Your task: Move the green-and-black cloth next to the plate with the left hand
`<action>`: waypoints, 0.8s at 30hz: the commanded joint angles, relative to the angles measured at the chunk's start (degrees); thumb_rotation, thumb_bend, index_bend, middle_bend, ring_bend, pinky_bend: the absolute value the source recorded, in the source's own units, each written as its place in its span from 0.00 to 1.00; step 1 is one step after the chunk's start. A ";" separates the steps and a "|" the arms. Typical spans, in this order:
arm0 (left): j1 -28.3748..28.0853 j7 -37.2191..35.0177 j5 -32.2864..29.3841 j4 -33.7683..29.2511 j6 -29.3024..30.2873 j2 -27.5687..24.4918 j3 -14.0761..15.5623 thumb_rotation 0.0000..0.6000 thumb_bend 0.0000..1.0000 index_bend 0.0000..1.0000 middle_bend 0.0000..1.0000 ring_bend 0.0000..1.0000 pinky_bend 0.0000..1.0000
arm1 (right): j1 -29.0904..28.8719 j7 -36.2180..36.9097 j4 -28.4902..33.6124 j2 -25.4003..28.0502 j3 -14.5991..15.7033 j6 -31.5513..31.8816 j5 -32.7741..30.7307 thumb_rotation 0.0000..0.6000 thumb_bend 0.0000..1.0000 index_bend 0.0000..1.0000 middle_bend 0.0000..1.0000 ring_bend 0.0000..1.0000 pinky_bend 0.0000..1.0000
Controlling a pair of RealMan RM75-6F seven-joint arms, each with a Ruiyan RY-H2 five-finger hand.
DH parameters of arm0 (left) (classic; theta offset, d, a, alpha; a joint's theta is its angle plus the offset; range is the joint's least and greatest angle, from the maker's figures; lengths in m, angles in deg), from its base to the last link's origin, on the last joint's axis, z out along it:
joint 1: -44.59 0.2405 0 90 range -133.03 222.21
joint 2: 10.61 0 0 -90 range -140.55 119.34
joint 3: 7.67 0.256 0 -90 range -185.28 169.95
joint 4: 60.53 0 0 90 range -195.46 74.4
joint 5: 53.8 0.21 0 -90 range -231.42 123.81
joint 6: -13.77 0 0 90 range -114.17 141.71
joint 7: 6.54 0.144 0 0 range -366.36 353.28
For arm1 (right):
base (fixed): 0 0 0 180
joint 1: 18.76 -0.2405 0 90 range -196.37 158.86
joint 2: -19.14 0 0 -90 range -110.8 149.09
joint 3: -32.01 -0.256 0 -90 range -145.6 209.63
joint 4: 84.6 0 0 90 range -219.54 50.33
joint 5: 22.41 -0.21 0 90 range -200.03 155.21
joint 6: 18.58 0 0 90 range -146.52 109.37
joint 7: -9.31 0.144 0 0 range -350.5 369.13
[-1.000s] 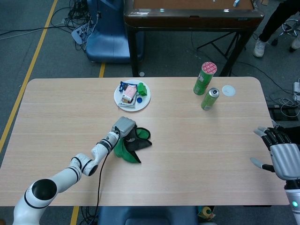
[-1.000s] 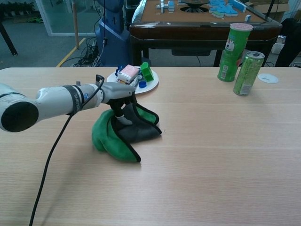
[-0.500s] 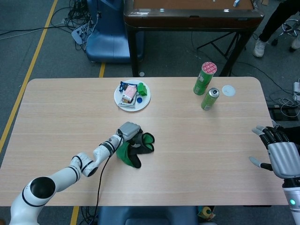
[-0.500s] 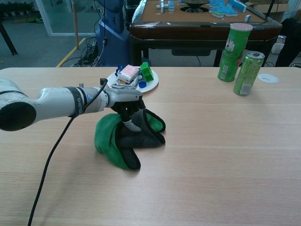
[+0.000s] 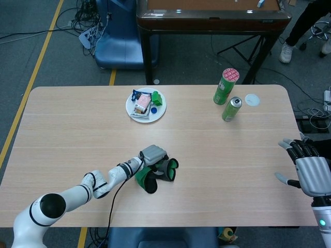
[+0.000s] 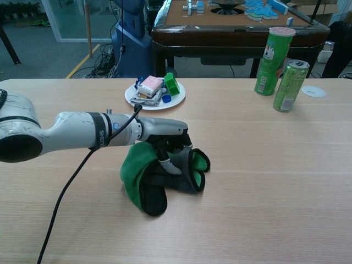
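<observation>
While the left hand [image 6: 165, 136] has its fingers [image 6: 168, 159] clenched in the bunched green-and-black fabric cloth [image 6: 157, 176], well short of the round white plate [image 5: 146, 106], carry it toward that plate's edge, grip firm, releasing alongside, not on it.

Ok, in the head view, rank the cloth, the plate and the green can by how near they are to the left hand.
1. Green-and-black cloth: held by the left hand, bunched under it.
2. Plate: farther back on the table, slightly left of the hand.
3. Green can: far right, toward the back edge.
</observation>
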 commanded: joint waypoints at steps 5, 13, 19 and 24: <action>0.30 -0.73 0.86 3.76 0.26 0.29 2.27 1.00 0.23 0.62 0.70 0.72 0.92 | 0.17 0.06 -0.07 -0.02 0.06 0.26 -0.04 1.00 0.17 0.23 0.22 0.17 0.22; 1.65 1.86 -0.11 7.71 -0.72 -0.55 3.38 1.00 0.23 0.63 0.71 0.72 0.92 | -0.13 0.12 -0.16 -0.18 0.04 0.09 0.32 1.00 0.17 0.23 0.22 0.17 0.22; 2.90 5.00 -4.77 11.48 -2.32 1.11 0.06 1.00 0.23 0.62 0.70 0.72 0.92 | -0.07 0.05 -0.13 -0.17 0.12 0.20 0.38 1.00 0.17 0.23 0.22 0.17 0.22; 2.52 4.94 -6.49 11.70 -2.76 2.35 -1.87 1.00 0.23 0.62 0.70 0.72 0.92 | 0.01 -0.20 0.16 0.00 0.08 0.40 0.31 1.00 0.17 0.23 0.22 0.17 0.22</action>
